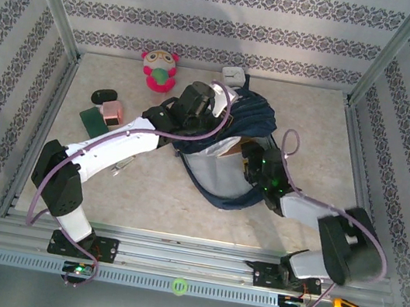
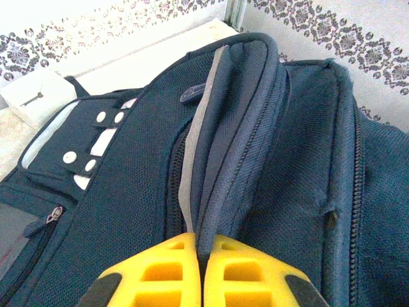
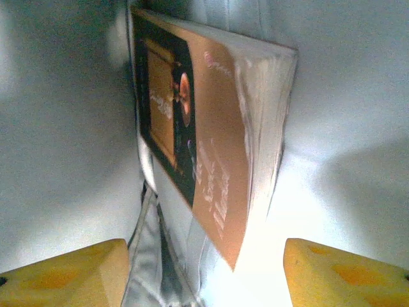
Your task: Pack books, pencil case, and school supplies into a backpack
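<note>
1. Top view: we see the backpack (image 1: 258, 119) lying mid-surface (image 1: 145, 183), its pale mouth turned toward the arms, and both arms reaching to it.
2. Left wrist view adds the grip: the left end effector (image 2: 201, 259) is pressed together, pinching a raised fold of the backpack's rim.
3. Right wrist view looks inside: the book (image 3: 211, 147) stands on edge against the lining. The right end effector (image 3: 204, 268) is spread wide and clear of it.
4. The pink piece (image 1: 111, 112) and dark green piece (image 1: 91, 117) sit touching near the left wall. There is open room on the near-left surface.
</note>
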